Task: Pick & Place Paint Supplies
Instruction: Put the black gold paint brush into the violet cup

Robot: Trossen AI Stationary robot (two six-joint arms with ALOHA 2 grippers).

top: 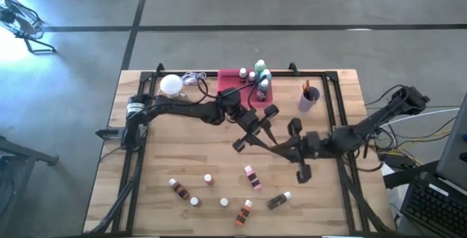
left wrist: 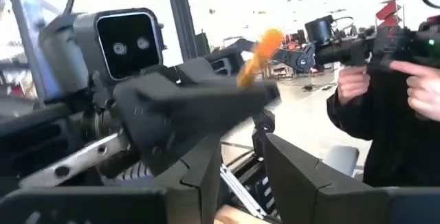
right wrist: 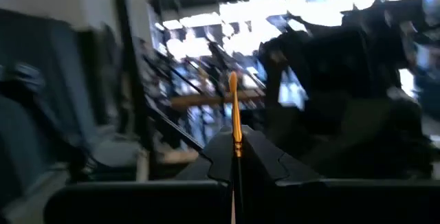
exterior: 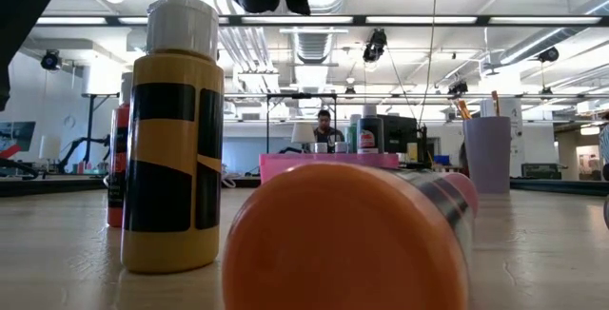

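Gripping a paintbrush (right wrist: 234, 114), right gripper (top: 252, 137) jaws clenched, table (top: 343, 201) centre; left gripper (top: 264, 119) at its 10 o'clock, jaw state indiscernible; bottles (top: 248, 176) at 6 o'clock.

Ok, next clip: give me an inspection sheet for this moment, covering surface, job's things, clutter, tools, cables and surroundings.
Surface: wooden table, black frame along its edges.
Job's things: small paint bottles scattered at the near edge; more bottles in the pink tray; brushes in the purple cup.
Clutter: white globe lamp.
Tools: left tool mid-table; right tool shut on a thin orange-tipped brush.
Cables: lamp cord; bundle right of the table.
Surroundings: a person holding a device.
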